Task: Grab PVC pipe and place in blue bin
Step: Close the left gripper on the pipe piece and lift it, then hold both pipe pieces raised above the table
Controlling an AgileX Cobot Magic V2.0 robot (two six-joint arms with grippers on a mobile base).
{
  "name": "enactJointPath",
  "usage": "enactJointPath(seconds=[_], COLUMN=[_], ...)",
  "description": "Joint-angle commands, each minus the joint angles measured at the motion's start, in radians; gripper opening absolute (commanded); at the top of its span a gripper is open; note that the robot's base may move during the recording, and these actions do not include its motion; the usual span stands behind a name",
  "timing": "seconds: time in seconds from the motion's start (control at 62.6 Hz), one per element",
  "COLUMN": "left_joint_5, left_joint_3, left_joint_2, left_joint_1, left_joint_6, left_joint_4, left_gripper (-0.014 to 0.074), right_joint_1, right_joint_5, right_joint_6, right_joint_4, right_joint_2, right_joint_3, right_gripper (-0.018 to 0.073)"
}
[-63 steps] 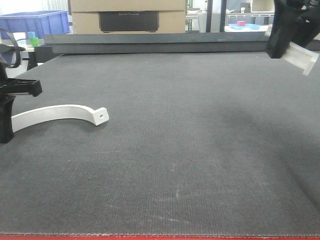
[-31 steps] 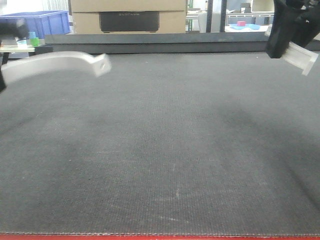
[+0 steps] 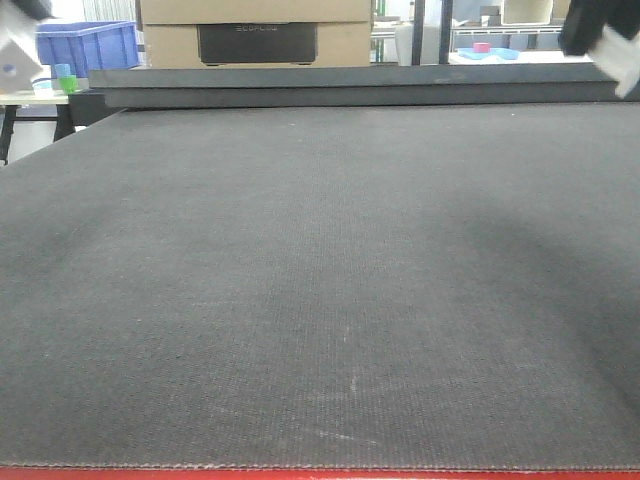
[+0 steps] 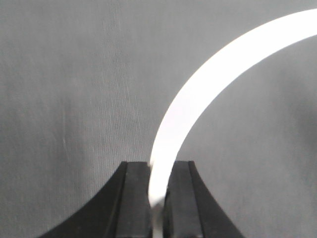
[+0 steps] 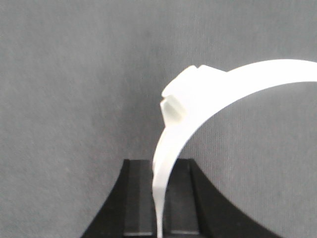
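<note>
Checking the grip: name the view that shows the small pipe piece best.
The right wrist view: the pipe piece fills it, pinched in the right gripper. The front view catches only a blurred white corner at its top right edge. The left wrist view shows only a larger arc.

Am holding small white plastic C-shaped PVC pipe (image 5: 233, 82) in my right gripper (image 5: 161, 168), lower end pinched edge-on between dark jaws. In wrist view, pipe is arcing up and away to right, squared tab block sitting on outer curve, hanging clear above grey mat. In front view, only white tip is showing at top right edge. Blue plastic bin (image 3: 90, 45) is sitting in far left background, well apart from pipe.
</note>
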Motion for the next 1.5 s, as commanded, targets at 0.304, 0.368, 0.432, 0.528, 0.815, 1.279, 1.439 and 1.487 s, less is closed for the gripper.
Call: enactJointPath(seconds=[0.304,0.368,0.432,0.528,0.815,1.279,1.439,1.487], left_joint_5=[-0.196,-0.217,-0.223,-0.219,-0.223,-0.307,-0.315,-0.313], left_joint_3=[0.223,0.242,0.252,0.256,0.258,0.260,0.260,0.260], left_joint_2=[-0.232,-0.260,-0.289,-0.321,-0.334,-0.390,-0.476,-0.504], left_joint_1=[0.062,0.081,0.098,0.107,0.107,0.107,0.107,0.107], left_joint_6=[0.003,0.003,0.003,0.004,0.005,0.008,0.008,0.008], left_joint_4=[-0.017,-0.017,-0.017,-0.014,0.006,-0.001,0.002,0.001], left_gripper=[-0.0111,-0.0111,-0.0111,-0.0111,-0.0111,-0.0111,-0.0111,-0.0111], right_joint_1=[-0.038,-0.077,-0.126,-0.195,-0.311,-0.313,-0.313,-0.313], right_joint_5=[-0.329,-0.353,-0.354,-0.345,-0.353,-0.674,-0.664,-0.660], right_joint_6=[0.003,0.003,0.003,-0.041,-0.539,-0.563,-0.563,-0.563], right_joint_4=[-0.069,-0.069,-0.069,-0.058,0.454,0.446,0.428,0.428], right_joint_2=[-0.235,-0.270,-0.295,-0.315,-0.346,-0.737,-0.899,-0.947], right_joint_3=[0.264,0.306,0.336,0.342,0.342,0.618,0.702,0.705], right_gripper=[-0.0165,-0.0165,-0.0165,-0.0165,-0.0169,-0.0163,-0.0163,-0.0163])
